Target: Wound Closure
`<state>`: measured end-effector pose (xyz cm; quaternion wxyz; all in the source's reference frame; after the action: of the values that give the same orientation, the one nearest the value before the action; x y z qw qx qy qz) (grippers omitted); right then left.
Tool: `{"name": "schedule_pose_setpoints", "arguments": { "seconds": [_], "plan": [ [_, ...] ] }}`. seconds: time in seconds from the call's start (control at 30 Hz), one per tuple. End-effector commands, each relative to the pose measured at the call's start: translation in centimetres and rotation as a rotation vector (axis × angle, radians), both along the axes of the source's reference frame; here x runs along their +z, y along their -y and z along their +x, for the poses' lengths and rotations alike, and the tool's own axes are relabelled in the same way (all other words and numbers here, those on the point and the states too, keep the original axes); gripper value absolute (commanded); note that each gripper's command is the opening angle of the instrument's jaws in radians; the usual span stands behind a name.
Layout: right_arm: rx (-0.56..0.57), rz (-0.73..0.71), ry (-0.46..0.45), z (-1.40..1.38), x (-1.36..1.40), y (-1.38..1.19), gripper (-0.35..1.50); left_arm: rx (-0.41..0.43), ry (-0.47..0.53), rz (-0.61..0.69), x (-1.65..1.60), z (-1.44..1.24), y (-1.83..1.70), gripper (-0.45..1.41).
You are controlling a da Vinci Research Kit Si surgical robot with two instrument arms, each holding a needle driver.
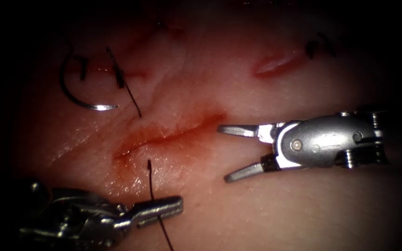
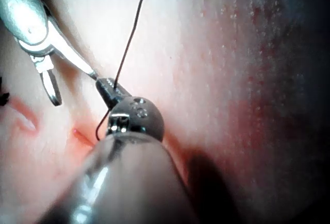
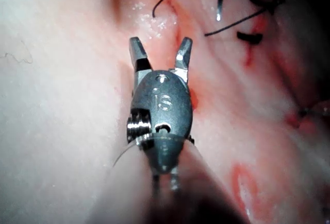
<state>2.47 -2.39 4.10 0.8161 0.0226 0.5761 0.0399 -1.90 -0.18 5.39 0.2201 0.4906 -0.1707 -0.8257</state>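
The cut [image 1: 164, 135] runs across the middle of the tissue [image 1: 257, 209], wet with red fluid. The curved needle [image 1: 77, 95] lies on the tissue to the left of the cut and above it, free of both tools, with its bright tip toward the cut. Dark thread [image 1: 126, 86] crosses beside it. My left tool [image 1: 175, 204] is shut on a thread strand [image 1: 150, 179] below the cut, also seen as left tool [image 2: 108, 87] on the thread [image 2: 131, 33]. At the cut's right end, my right tool [image 1: 223, 154] is open and holds nothing. The right tool [image 3: 161, 44] faces the cut.
A second short red cut [image 1: 275, 65] with dark marks [image 1: 319, 46] lies at the upper right. Red fluid [image 1: 196, 125] stains the tissue around the main cut. The right tool [image 2: 46, 54] stands just beyond the left tool's tip.
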Motion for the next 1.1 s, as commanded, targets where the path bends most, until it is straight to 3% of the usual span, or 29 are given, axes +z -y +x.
{"name": "schedule_pose_setpoints", "arguments": {
  "seconds": [0.03,0.33,0.67,0.7,0.77,0.8,0.83,1.1],
  "plan": [
    [-0.008,-0.030,-0.009,0.24,0.00,-0.04,0.96,0.002,0.004,0.005,0.04,-0.04,-0.05,-0.45],
    [-0.039,-0.145,-0.051,0.87,-0.10,-0.19,0.96,0.015,0.019,0.030,-0.04,0.08,-0.28,-0.45],
    [-0.080,-0.164,-0.116,1.33,-0.10,-0.20,0.91,0.037,0.023,0.031,0.04,0.16,-0.36,-0.45],
    [-0.086,-0.165,-0.121,1.35,-0.10,-0.18,0.86,0.039,0.024,0.030,0.05,0.17,-0.36,-0.45],
    [-0.094,-0.150,-0.133,1.35,-0.09,-0.16,0.47,0.041,0.026,0.028,0.07,0.19,-0.37,-0.45],
    [-0.100,-0.145,-0.137,1.35,-0.09,-0.15,0.12,0.045,0.026,0.022,0.09,0.20,-0.37,-0.45],
    [-0.112,-0.126,-0.140,1.34,-0.08,-0.14,-0.35,0.043,0.027,0.026,0.10,0.20,-0.38,-0.45],
    [-0.074,-0.114,-0.081,1.24,-0.06,-0.16,-0.35,0.042,0.022,0.031,0.15,0.24,-0.36,-0.43]
  ]
}}
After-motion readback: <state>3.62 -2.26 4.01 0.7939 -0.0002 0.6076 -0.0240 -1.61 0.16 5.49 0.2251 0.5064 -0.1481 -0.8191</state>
